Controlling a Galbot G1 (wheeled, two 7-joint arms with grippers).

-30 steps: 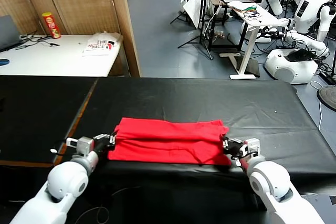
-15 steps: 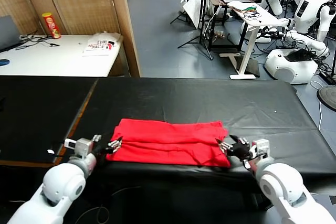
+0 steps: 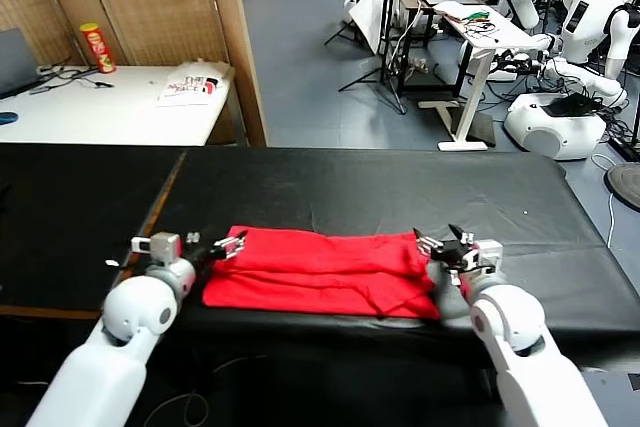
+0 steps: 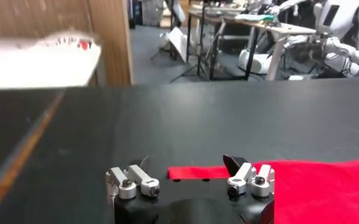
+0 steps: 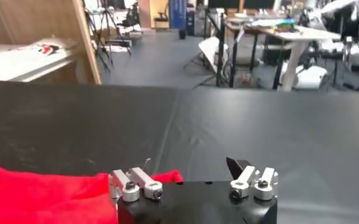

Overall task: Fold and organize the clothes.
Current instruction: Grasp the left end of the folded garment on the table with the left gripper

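The clothes, one bright red T-shirt (image 3: pixel 320 269), lie folded into a long flat band across the near part of the black table (image 3: pixel 400 187). My left gripper (image 3: pixel 222 245) hovers open at the shirt's left end with nothing between its fingers. In the left wrist view the gripper (image 4: pixel 188 163) has the red cloth (image 4: pixel 325 182) beside and beyond it. My right gripper (image 3: pixel 440 242) stands open over the shirt's right end, also empty. The right wrist view shows this gripper (image 5: pixel 191 163) with the shirt's edge (image 5: pixel 39 195) just below it.
An orange stripe (image 3: pixel 160 212) crosses the black table at the left. Behind stands a white table (image 3: pixel 110 112) with a red can (image 3: pixel 97 47) and a white printed bag (image 3: pixel 192 85). A wooden partition (image 3: pixel 235 47), desks and other robots (image 3: pixel 590 17) stand farther back.
Both grippers were shut on the shirt's two ends a second ago. They have opened, let the cloth go, and risen slightly toward the shirt's far edge.
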